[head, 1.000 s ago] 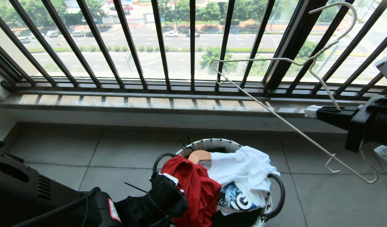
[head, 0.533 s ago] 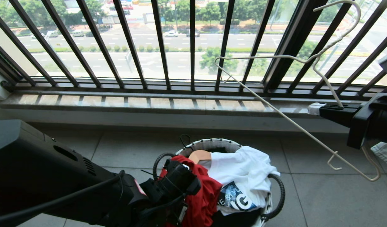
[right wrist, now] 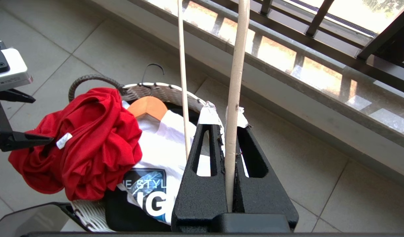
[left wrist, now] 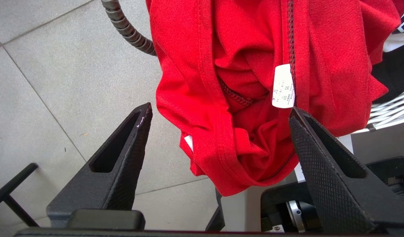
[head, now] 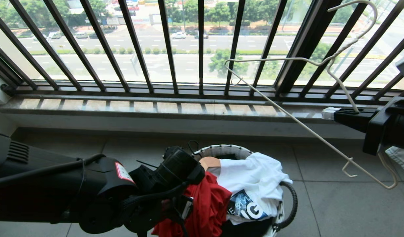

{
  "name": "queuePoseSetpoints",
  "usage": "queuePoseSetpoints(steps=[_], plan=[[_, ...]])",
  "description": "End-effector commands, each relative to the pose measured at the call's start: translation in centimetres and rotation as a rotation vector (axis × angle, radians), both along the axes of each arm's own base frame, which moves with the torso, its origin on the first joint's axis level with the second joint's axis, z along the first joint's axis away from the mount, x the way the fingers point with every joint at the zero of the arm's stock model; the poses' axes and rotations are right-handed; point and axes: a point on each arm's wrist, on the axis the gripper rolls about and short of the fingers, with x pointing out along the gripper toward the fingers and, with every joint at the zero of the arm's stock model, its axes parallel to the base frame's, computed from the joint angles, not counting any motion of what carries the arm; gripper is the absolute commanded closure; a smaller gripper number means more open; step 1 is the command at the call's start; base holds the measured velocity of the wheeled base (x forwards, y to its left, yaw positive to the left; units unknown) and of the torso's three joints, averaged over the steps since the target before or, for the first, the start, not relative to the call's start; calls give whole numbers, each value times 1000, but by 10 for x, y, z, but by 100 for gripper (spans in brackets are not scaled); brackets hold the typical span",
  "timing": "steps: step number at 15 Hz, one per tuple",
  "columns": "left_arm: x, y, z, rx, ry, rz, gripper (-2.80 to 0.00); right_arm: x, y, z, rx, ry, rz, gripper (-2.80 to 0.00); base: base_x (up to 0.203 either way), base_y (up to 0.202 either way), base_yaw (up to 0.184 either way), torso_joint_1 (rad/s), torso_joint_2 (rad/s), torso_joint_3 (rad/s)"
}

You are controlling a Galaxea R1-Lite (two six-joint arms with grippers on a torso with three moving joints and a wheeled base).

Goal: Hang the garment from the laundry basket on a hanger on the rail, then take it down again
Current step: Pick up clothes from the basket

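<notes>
The right pincer (right wrist: 230, 131) is clamped on the thin white hanger (head: 307, 131), one wire squeezed between its closed fingers. It holds the hanger up at the right, in front of the window bars (head: 169, 46) and well apart from the basket (head: 289, 204), most likely so the frame sits clear and ready to take the shirt once that is lifted out. The rail is not in view.

The red T-shirt (head: 208, 204) lies bunched on the near left side of the basket, part of it spilling over the rim toward the floor (head: 337, 210). Beside it in the basket are a white printed T-shirt (head: 254, 177) and the shoulder of a wooden hanger (head: 210, 162).

The left pincer (left wrist: 218, 131) stands wide open right at the red T-shirt. In the left wrist view a hanging fold with a white care label (left wrist: 282, 86) lies between the two fingers; the fabric looks to brush the finger (left wrist: 317, 158) on the label side, though I cannot be sure of contact, and it is clear of the other finger. So the shirt is inside the pincer's span but not gripped. This placement suits closing on that loose fold, which judging by the seams may be near the collar or a hem.
</notes>
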Motion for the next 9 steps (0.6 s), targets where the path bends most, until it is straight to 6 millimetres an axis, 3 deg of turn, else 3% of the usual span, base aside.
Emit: queuePoseSetpoints(steps=[1,2,5,9], plan=[[5,-5,8,-26,-23,4,-280,0,0,0,0,-3,4,0,0,0,0,0,0,0],[6,-6,9,-28,-27,4,0,0,0,0,0,-3,4,0,0,0,0,0,0,0],[18,-9,14,-20,-52,-5,0,0,0,0,0,-2,3,0,0,0,0,0,0,0],[50,4,37,33,-91,-41,0,0,0,-1,-1,1,4,0,0,0,0,0,0,0]])
